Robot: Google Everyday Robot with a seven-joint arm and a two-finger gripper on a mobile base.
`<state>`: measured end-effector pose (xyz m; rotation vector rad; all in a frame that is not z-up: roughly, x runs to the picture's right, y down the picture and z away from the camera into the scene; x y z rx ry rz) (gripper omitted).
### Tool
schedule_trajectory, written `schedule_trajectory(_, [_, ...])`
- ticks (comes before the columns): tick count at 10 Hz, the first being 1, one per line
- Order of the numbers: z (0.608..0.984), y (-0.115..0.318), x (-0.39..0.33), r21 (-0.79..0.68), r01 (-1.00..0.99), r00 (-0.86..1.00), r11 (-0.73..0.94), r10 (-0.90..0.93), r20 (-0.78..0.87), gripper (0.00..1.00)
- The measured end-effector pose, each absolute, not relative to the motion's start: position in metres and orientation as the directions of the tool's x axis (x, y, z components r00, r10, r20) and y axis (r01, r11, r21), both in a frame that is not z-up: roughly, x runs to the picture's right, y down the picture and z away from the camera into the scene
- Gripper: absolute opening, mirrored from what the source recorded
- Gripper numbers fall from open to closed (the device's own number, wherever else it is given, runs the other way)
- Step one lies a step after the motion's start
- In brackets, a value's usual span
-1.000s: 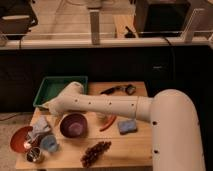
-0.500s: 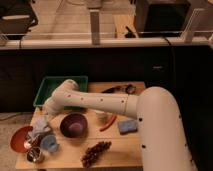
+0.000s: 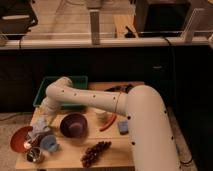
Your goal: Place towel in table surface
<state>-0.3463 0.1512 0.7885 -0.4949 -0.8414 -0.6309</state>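
Camera view: gripper sits low over the left end of the worktop.
Towel: bunched with no clear long axis, directly beneath the gripper, between red bowl and purple bowl.
Grip state: cannot tell.
Next move: probably a grasp of the towel.

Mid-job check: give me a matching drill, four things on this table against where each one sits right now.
Things:
1. gripper
2. green bin
3. purple bowl
4. bunch of grapes

Places:
A. near the front edge of the table, about the middle
B. back left corner of the table
C. low over the left side of the table, at the towel
D. left of centre, in front of the bin

Pairs: 1-C, 2-B, 3-D, 4-A
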Motion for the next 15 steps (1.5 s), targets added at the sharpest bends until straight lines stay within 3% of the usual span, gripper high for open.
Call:
schedule_trajectory(13, [0.788, 0.202, -0.361, -0.217, 0.847, 0.400, 0.485, -0.314, 0.861, 0.58])
schedule_trajectory(15, [0.792, 0.208, -0.362, -0.231, 0.853, 0.404, 0.469, -0.311, 0.861, 0.63])
